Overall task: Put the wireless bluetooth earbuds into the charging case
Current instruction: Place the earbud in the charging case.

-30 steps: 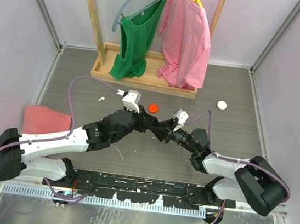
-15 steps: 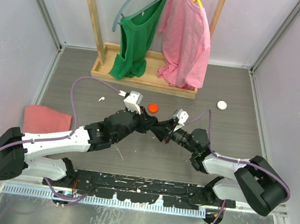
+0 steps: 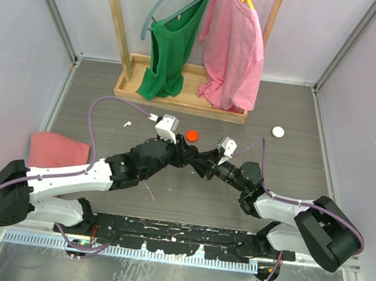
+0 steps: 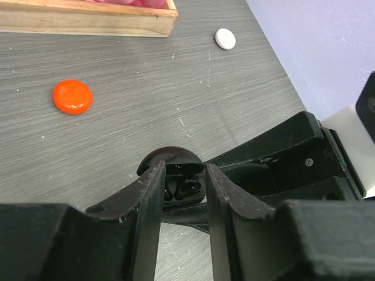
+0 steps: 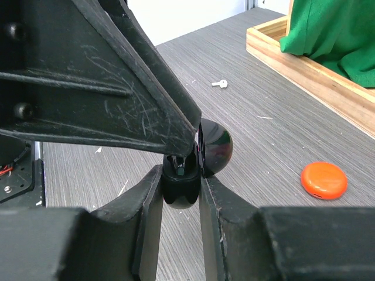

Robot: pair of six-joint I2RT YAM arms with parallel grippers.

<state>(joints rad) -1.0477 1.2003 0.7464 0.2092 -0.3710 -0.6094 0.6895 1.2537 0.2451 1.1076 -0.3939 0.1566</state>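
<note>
Here, at mid-table, the right gripper (image 5: 180,175) is clenched on the black charging case (image 5: 179,192), whose lid stands open. The left gripper (image 4: 181,170) hangs right over it, its fingers parted a little with nothing seen between them (through the gap, black earbuds (image 4: 187,188) lie inside the case). A white earbud (image 3: 127,123) lies on the table to the far left, well apart. An orange puck (image 4: 72,96) sits just beyond the grippers, and a white puck (image 4: 225,38) lies farther right.
</note>
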